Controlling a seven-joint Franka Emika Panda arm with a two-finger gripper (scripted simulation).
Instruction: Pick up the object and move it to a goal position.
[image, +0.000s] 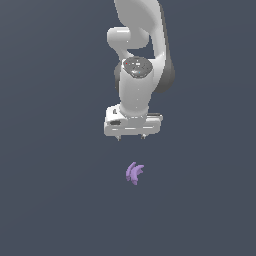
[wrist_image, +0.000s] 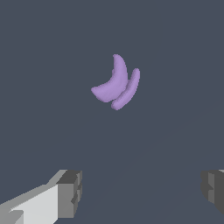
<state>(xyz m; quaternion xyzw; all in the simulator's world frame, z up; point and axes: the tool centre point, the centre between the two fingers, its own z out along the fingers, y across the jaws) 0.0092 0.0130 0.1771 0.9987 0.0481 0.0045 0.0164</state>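
Hanging above a flat, dark slate-blue surface (image: 50, 200), the white Panda arm (image: 137, 45) is shown pointed straight down, its gripper (image: 131, 138) spread wide with nothing between the fingers. Only the two short dark fingertips (image: 118, 137) are seen poking out beneath the broad white hand body in the exterior view, set well apart from each other. In the wrist view the same gap is confirmed: one grey finger pad (wrist_image: 70, 192) on a white finger is seen at one edge of the picture and the other pad at the opposite edge, with bare floor lying between them.

The object (image: 134, 172), a small light-purple claw-like piece, is seen lying on the surface below the gripper, apart from it and untouched. In the exterior view it is placed a little toward the exterior view's right of the midpoint between the fingertips, and lower in the picture than the hand. Several curved prongs are made out fanning from its body. From the wrist camera the object (wrist_image: 116, 83) is shown as two overlapping crescent shapes, one broader and one slimmer, tapering to points; it lies beyond the line joining the two finger pads, not between them. Whether the piece rests flat or stands on its prongs cannot be told from either view.

No other item is visible on the surface around the object.
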